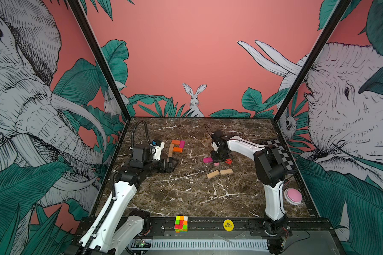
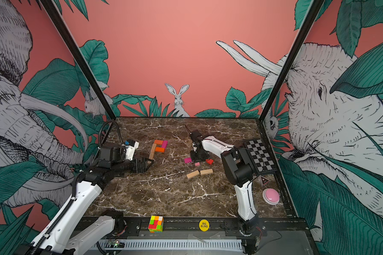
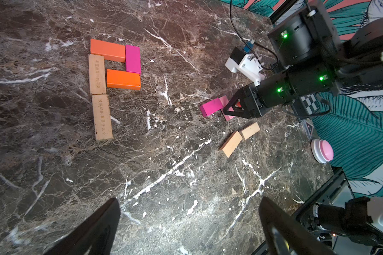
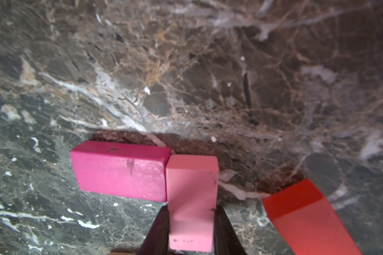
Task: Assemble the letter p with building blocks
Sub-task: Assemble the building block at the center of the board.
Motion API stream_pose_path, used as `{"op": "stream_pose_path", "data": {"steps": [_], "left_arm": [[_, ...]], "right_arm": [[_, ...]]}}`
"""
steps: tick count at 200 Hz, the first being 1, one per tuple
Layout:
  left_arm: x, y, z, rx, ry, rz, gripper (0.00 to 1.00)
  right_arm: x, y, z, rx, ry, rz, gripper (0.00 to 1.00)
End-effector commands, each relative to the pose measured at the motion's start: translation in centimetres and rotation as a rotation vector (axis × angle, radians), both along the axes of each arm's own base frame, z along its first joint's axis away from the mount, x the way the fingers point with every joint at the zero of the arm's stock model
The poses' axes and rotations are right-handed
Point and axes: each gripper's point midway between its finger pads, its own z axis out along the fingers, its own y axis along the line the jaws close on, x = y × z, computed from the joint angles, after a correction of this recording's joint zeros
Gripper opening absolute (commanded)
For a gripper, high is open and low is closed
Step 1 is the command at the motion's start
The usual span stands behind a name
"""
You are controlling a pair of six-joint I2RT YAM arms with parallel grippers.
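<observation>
Right end effector point(image 4: 191, 223) clamped on pink block point(image 4: 191, 183), low at worktop point(image 4: 208, 66), abutting loose magenta block point(image 4: 119, 170). I'd lift straight up without dragging the neighbour. Left end effector point(image 3: 188, 212) wide open, empty.

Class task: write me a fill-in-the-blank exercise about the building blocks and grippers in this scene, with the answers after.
The held block in the shut right gripper is pale ____.
The left gripper is ____ and empty.
The letter's stem is ____ tan blocks end to end.
The linking block between the two orange blocks is ____.
Missing words: pink; open; two; magenta.
</observation>
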Motion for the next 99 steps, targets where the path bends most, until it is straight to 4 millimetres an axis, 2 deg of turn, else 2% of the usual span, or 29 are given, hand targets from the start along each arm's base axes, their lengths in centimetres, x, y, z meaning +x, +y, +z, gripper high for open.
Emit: {"op": "stream_pose_path", "data": {"steps": [1,39,99], "left_arm": [[-0.01,-0.07,-0.11,-0.010,-0.001,-0.004,1.00],[0.00,-0.07,-0.07,-0.011,-0.003,-0.004,0.99],[0.02,-0.01,-0.09,-0.008,-0.003,-0.001,1.00]], "right_arm": [[-1.78,0.04,-2.09,-0.033,0.087,-0.005,0.13],[-2.02,0.30,-2.42,-0.040,0.099,0.005,0.13],[-2.07,-0.39,-2.49,-0.093,0.107,0.044,0.14]]}}
